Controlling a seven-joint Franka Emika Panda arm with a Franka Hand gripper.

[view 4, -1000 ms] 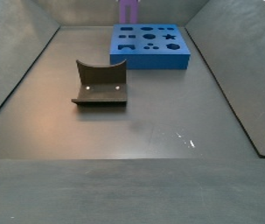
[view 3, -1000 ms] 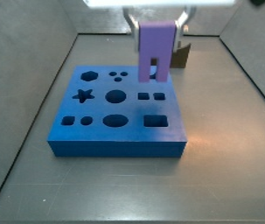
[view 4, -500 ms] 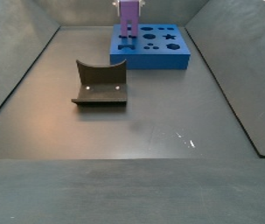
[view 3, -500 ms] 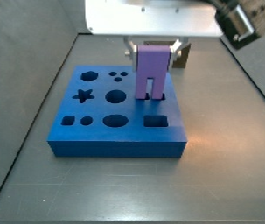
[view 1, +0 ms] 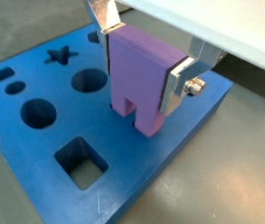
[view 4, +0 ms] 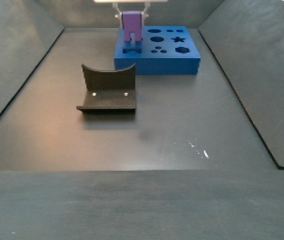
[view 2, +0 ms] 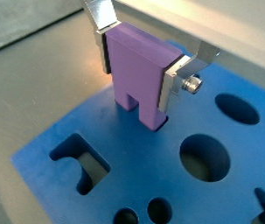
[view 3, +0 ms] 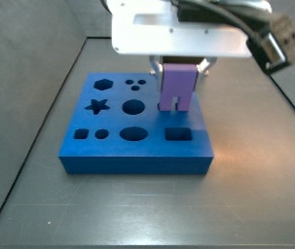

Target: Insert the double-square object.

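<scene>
hand (view 1: 144,63): clenched on the double-square object, right above the blue slab
double-square object (view 1: 144,79): purple, upright between the fingers (view 1: 177,84), prongs partly in the blue slab's two square holes (view 1: 82,164)
dark block (view 4: 107,91): on desk (view 4: 144,178), well apart from slab

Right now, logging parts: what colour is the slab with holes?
Blue slab, clearest in a wrist view.

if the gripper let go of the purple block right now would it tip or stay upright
Probably it would stay upright: the double-square object is taller than wide, but its prongs sit partly in the blue slab's holes. It looks rigid, with flat sides, so the gripper clamping it likely holds firm.
</scene>
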